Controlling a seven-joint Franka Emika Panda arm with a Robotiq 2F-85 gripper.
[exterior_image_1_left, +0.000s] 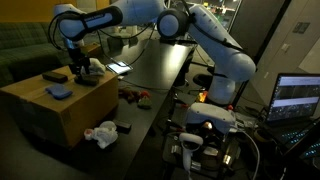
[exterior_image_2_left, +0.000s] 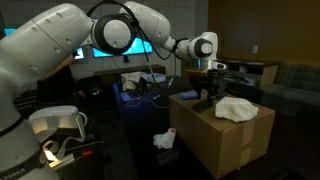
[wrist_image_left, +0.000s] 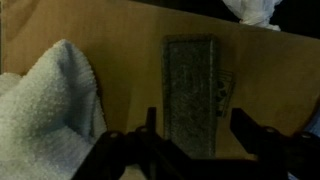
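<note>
From where I stand, the wrist view shows the fingers (wrist_image_left: 245, 130) spread wide and holding nothing, one on each side of the near end of the grey pad (wrist_image_left: 190, 80). The pad lies flat at the frame's centre on the brown cardboard box (wrist_image_left: 285, 95). Its long axis runs top to bottom, the far end nearing the box's upper edge; a white cloth (wrist_image_left: 50, 110) crowds the left and bare room lies to the right.

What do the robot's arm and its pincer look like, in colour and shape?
The arm is white and glossy, built of thick rounded segments, with dark rings at the joints. The pincer is black, and its two fingers are narrow and angular. Black cables run along the arm.
</note>
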